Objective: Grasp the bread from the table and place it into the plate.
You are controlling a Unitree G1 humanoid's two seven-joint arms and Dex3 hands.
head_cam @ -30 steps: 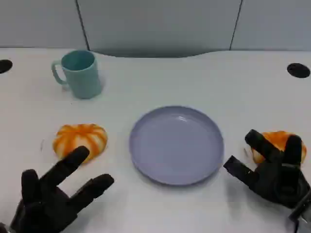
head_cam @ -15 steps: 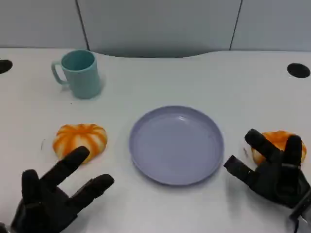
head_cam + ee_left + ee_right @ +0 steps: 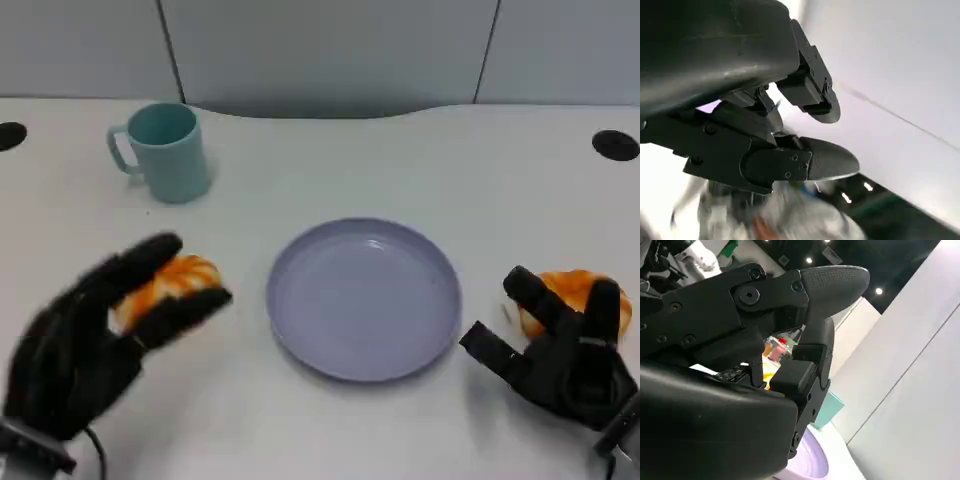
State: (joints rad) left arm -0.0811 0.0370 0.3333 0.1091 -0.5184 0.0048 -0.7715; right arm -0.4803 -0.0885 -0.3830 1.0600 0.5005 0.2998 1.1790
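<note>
The left hand hovered with fingers spread over the left bread roll, grasping nothing. The right hand, also spread and empty, sat before the second roll. Between them lay the lavender plate, with a teal mug behind on the white table.

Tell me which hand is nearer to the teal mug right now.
Left. The left hand is on the mug's side of the table, its fingers over the left bread. The right hand sits beyond the plate.
</note>
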